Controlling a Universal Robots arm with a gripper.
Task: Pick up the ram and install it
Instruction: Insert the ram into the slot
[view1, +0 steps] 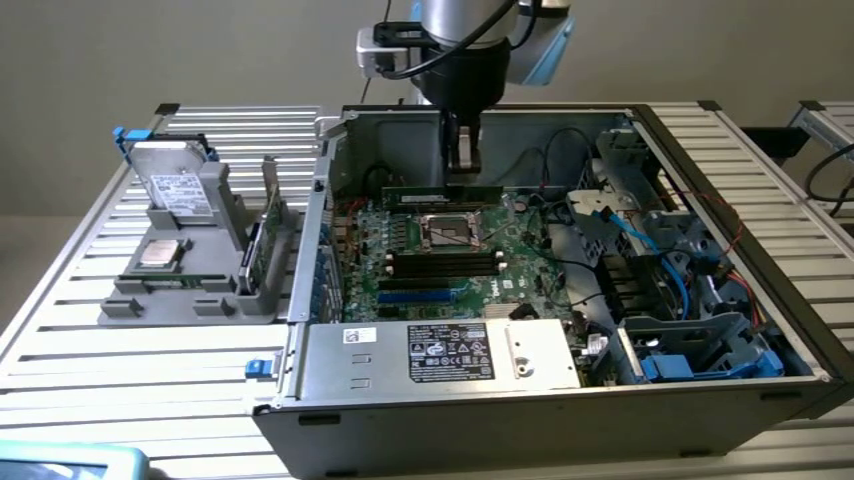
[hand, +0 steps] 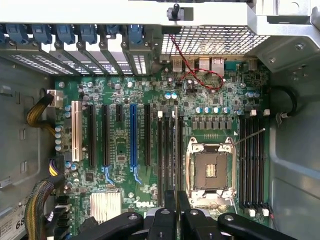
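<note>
Checking your black two-finger gripper (view1: 461, 172): jaws nearly closed, pinched on the ram (view1: 416, 191), the long thin dark-green memory stick w/ black chips. Ram hangs level, edge down, just beyond the silver square CPU socket (view1: 451, 232) on the green motherboard (view1: 400, 262), inside the open grey metal PC case (view1: 400, 420). In wrist view it's over the black slots (hand: 161, 150) beside that socket; contact w/ them: can't tell.

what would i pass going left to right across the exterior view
silver hard drive → green card → ram, held in the gripper → grey drive cage
</note>
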